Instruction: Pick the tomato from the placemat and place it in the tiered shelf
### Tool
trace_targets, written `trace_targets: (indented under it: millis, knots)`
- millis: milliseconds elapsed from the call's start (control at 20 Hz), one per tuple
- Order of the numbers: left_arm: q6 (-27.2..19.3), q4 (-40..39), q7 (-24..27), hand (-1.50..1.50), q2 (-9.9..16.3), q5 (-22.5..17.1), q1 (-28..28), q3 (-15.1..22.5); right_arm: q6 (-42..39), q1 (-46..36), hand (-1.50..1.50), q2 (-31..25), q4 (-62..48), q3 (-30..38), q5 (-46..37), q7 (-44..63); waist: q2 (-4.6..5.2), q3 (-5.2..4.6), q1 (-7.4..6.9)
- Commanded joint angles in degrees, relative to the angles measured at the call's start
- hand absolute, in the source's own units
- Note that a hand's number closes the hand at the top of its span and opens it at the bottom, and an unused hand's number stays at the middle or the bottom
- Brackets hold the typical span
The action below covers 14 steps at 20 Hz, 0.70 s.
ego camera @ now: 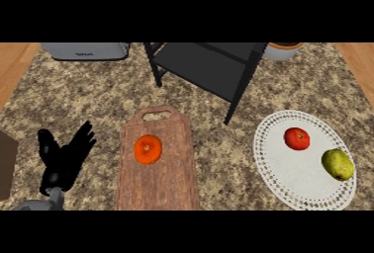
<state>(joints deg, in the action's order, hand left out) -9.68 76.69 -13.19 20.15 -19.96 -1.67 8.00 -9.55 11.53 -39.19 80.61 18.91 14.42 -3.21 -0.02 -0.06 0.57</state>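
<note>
One hand point(67, 155), left, open at lower-left edge; tomato point(297, 138) on placemat point(281, 168), granite between it and shelf point(208, 64).

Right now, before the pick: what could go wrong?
1. The red tomato lies close beside the yellow-green pear on the white lace placemat; a reach may nudge the pear.
2. The orange round fruit on the wooden cutting board could be mistaken for the target.
3. Only the open left hand shows, far from the tomato.

Red round tomato point(297, 138) and yellow-green pear point(337, 164) on white oval lace placemat point(281, 173), right; black metal tiered shelf point(208, 66) far centre.
</note>
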Motion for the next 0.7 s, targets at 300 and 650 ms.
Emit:
trace_targets:
  millis: [300,650]
  knots:
    - [0.7,1.9,-5.0,0.00,-0.2,0.3,-2.7,-0.4,8.1,-8.9,-1.50,-2.2,17.0,-9.4,-7.4,33.0,0.00,-0.01,-1.13]
    - [1.5,1.9,-1.2,0.00,-2.1,2.1,0.4,-0.8,11.2,-20.0,-1.50,-0.4,12.5,-16.0,-17.3,47.0,0.04,0.03,-1.22]
